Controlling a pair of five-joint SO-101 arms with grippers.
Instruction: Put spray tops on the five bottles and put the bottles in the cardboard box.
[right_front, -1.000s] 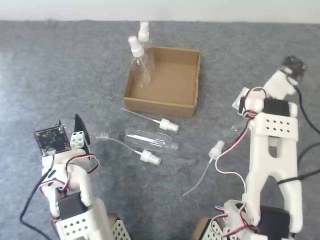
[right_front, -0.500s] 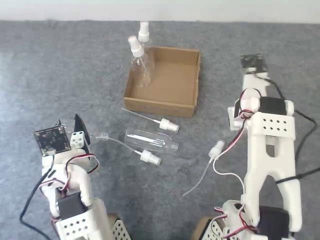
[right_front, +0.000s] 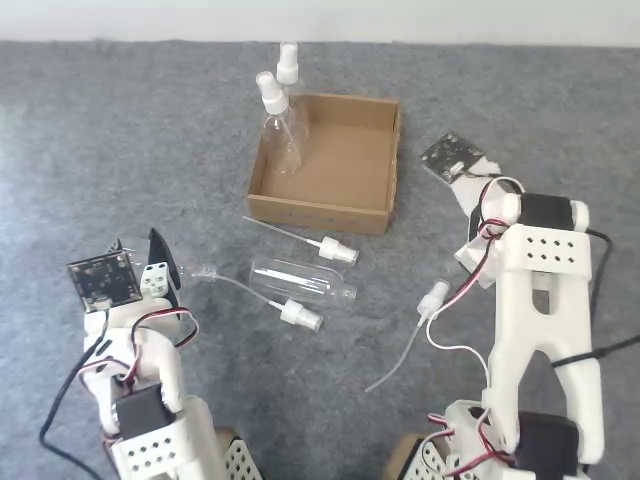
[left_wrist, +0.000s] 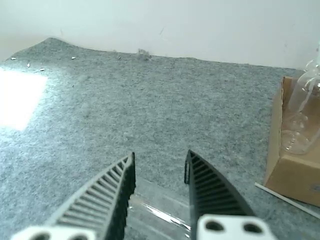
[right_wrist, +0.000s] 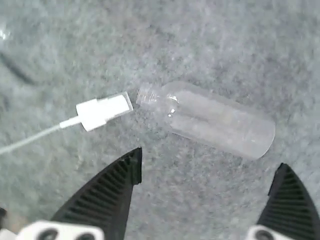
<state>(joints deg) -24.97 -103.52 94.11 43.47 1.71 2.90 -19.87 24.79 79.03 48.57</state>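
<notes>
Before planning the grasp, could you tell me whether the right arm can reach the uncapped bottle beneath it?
Probably yes: the right gripper hangs open over the bottle with nothing between; a spray top lies beside its neck.

A grey, coarse-fibred carpet (right_front: 120, 130) covers the work surface. In the high view a pale wall (right_front: 450, 20) shows as a narrow strip along the carpet's far edge. The left wrist view shows this white wall rising straight from the carpet, with faint marks on its paint. A bright patch of light (left_wrist: 17, 97) falls on the carpet near the wall and washes the fibres almost white. Small white flecks (left_wrist: 42, 62) lie close to the seam, and 1 tuft of lint (left_wrist: 144, 52) sits at the wall's foot.
</notes>
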